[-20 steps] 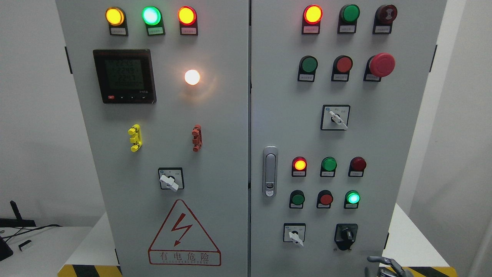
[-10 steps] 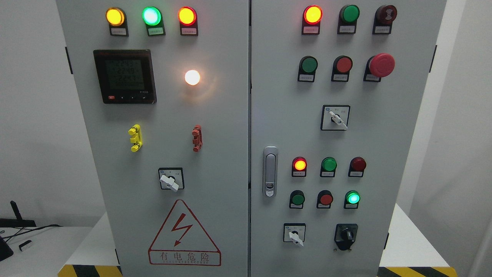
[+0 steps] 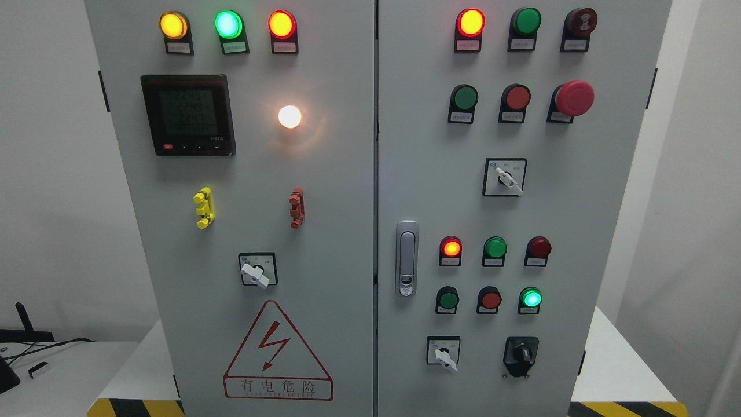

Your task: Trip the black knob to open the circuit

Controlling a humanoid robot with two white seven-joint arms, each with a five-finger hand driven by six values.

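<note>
Two doors, one black knob at lower right

Two grey cabinet doors (image 3: 347,231) fill the head view. On the left door, a red warning triangle (image 3: 278,350) with a lightning bolt reads "有电危险". The small tags under the lamps are too small to read, and the meter (image 3: 188,114) shows faint, blurred digits. The black knob (image 3: 521,354) sits at the right door's lower right, beside a white selector switch (image 3: 444,354). Neither hand is visible, so their state cannot be told.

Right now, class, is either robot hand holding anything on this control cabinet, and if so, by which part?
Nothing is held. Neither robot hand is in view, and the black knob at the lower right of the cabinet stands untouched.
</note>
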